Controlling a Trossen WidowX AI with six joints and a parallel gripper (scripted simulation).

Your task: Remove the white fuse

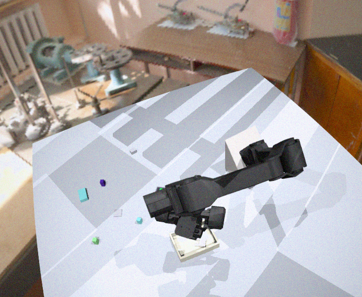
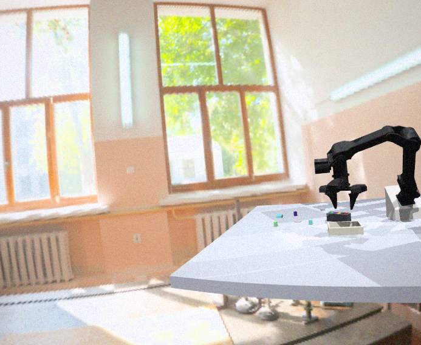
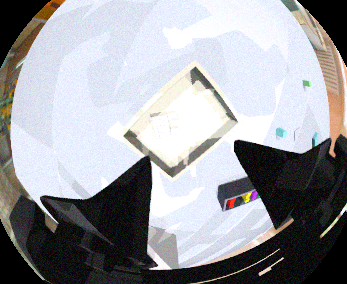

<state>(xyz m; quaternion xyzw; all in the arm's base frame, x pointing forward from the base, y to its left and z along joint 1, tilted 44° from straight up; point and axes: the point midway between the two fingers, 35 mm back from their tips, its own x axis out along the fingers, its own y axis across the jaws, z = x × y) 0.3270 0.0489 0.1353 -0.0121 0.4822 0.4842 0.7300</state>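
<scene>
My gripper [image 2: 343, 208] [image 3: 194, 153] is open, its fingers wide apart with nothing between them. It hangs above the cream tray [image 1: 200, 252] [image 2: 345, 228] [image 3: 171, 95]. The white fuse [image 1: 201, 243] [image 3: 164, 124] appears as a pale shape lying inside the tray, hard to make out against the bright floor; the tray wall hides it in the exterior view. The dark fuse block [image 2: 338, 218] [image 3: 234, 189] stands beside the tray, with red, yellow, purple and green fuses in it. The arm hides most of the block in the top view.
A cyan block [image 1: 82, 194], a purple block [image 1: 102, 182], a small cyan cube [image 1: 139, 220] and a green cube [image 1: 95, 240] lie left of the tray in the top view. A flat pale piece [image 1: 117, 213] and a small grey piece [image 1: 132, 151] lie there too.
</scene>
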